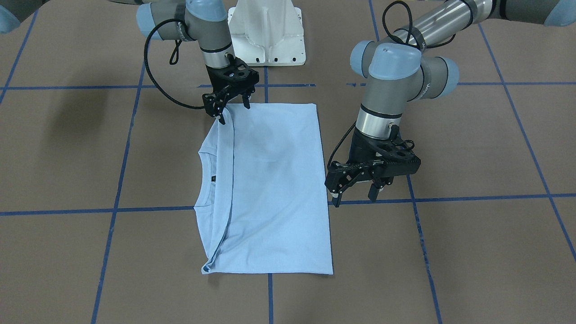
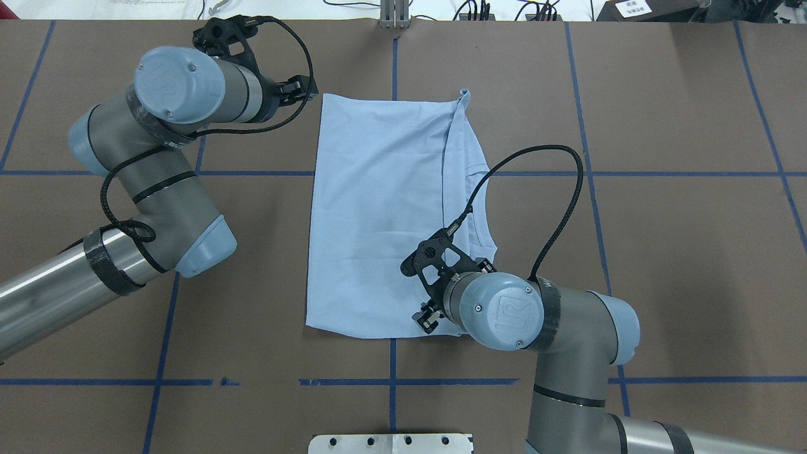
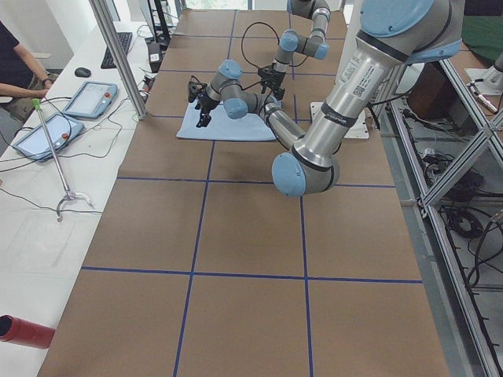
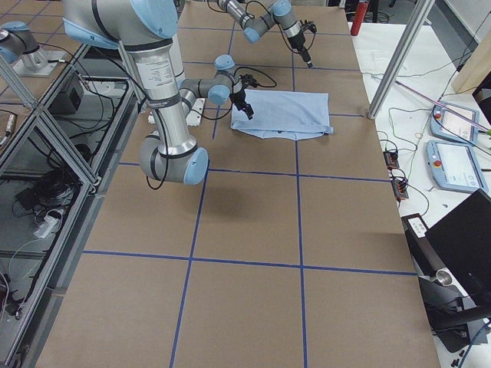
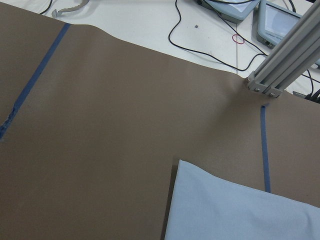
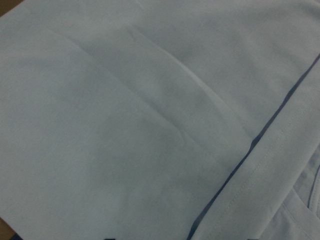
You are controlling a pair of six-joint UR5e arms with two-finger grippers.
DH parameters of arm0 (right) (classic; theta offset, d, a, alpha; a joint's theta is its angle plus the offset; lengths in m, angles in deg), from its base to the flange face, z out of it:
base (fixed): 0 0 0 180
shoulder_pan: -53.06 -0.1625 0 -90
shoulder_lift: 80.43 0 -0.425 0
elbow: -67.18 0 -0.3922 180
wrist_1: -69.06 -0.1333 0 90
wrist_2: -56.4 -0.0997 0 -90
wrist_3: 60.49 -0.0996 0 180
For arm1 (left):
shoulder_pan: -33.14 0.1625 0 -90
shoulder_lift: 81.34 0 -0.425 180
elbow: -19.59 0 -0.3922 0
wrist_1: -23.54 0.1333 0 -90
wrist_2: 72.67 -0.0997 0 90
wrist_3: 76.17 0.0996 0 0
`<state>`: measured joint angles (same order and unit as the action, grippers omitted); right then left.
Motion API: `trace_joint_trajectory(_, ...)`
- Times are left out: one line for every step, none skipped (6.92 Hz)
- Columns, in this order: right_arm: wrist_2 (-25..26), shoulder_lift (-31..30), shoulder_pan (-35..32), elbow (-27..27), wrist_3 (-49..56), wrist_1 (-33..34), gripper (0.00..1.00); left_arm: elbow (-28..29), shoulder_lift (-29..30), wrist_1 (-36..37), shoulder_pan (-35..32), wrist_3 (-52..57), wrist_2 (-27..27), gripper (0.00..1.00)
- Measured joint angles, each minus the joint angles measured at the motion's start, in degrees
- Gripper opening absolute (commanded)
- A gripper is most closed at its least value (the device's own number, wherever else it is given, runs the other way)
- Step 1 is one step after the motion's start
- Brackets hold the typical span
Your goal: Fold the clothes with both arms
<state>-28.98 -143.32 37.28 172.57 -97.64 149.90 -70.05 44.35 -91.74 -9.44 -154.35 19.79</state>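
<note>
The pale light-blue T-shirt (image 1: 274, 189) lies flat on the brown table, folded into a tall rectangle, with its collar and dark neck label (image 1: 213, 179) showing at one side. It also shows from overhead (image 2: 378, 214). My right gripper (image 1: 234, 112) is open at the shirt's near corner by the collar side, fingertips just above the cloth; its wrist view is filled by the cloth (image 6: 150, 125). My left gripper (image 1: 354, 195) is open and empty, raised beside the shirt's opposite long edge. From overhead it (image 2: 301, 89) hangs by the far corner.
The white pedestal (image 1: 267, 36) stands at the robot's side of the table. Blue tape lines (image 2: 391, 381) mark a grid on the brown cover. An aluminium post (image 5: 285, 60) rises past the table's far edge, with tablets and cables (image 3: 86, 98) on the white bench.
</note>
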Motion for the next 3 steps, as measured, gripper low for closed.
trace_joint_trajectory(0.40, -0.14, 0.50, -0.25, 0.38, 0.01, 0.62, 0.01, 0.00, -0.16, 0.23, -0.37, 0.00, 1.00)
trace_joint_trajectory(0.41, -0.31, 0.78, -0.38, 0.52, 0.04, 0.54, 0.04, 0.00, -0.32, 0.44, -0.56, -0.01, 1.00)
trace_joint_trajectory(0.40, -0.49, 0.88, -0.44, 0.57, 0.08, 0.51, 0.07, 0.01, -0.41, 0.57, -0.63, -0.05, 1.00)
